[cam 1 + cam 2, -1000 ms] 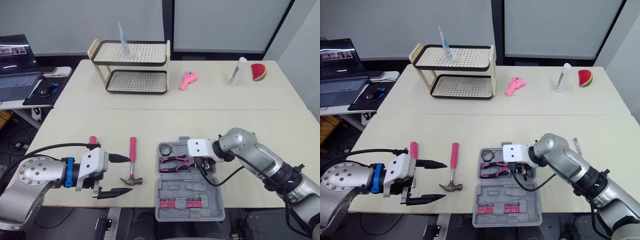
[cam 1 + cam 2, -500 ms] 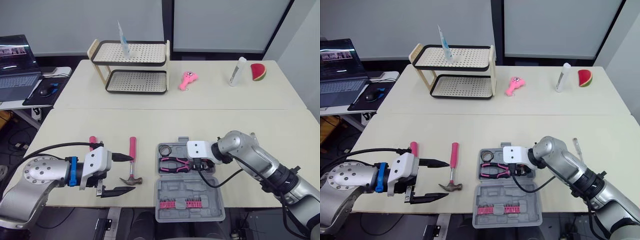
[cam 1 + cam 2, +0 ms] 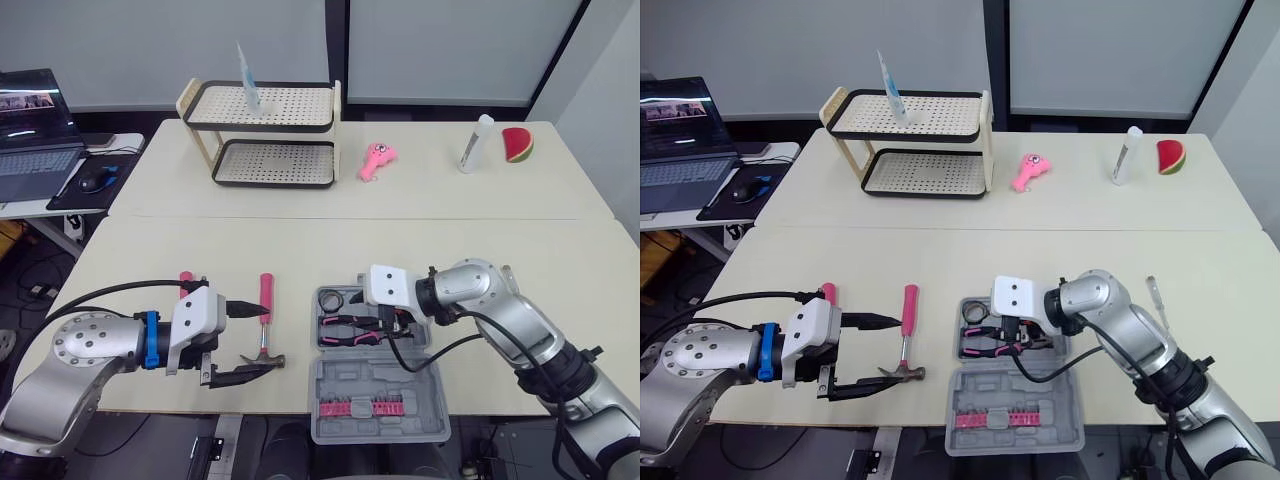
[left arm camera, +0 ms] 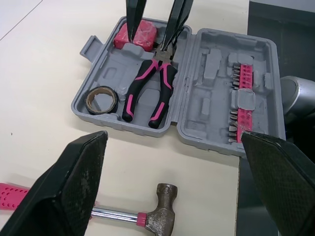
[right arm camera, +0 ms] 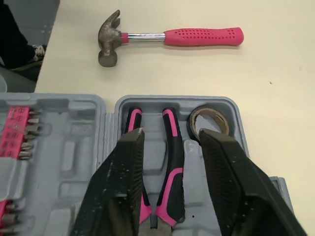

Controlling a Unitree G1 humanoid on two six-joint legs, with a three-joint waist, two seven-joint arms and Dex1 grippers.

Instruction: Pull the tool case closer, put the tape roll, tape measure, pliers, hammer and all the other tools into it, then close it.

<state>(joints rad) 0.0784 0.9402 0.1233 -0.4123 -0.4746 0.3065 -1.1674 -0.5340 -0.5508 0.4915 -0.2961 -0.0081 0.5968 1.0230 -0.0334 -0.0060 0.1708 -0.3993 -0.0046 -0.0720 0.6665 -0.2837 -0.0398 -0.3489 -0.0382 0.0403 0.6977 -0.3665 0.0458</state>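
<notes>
Grey moulded tool case (image 4: pixel 206 98) holds pliers (image 4: pixel 147 93) (pink-black grips), tape roll (image 4: pixel 102 100)

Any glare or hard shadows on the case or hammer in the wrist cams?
Right wrist view: small glint on the hammer shaft and a soft shadow beside the head; case evenly lit, no glare. Left wrist view: faint glint on the shaft, and only soft shading in the case recesses.

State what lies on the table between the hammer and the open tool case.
Nothing: the table between the hammer and the tool case is bare, as the left eye view and left wrist view show.
</notes>
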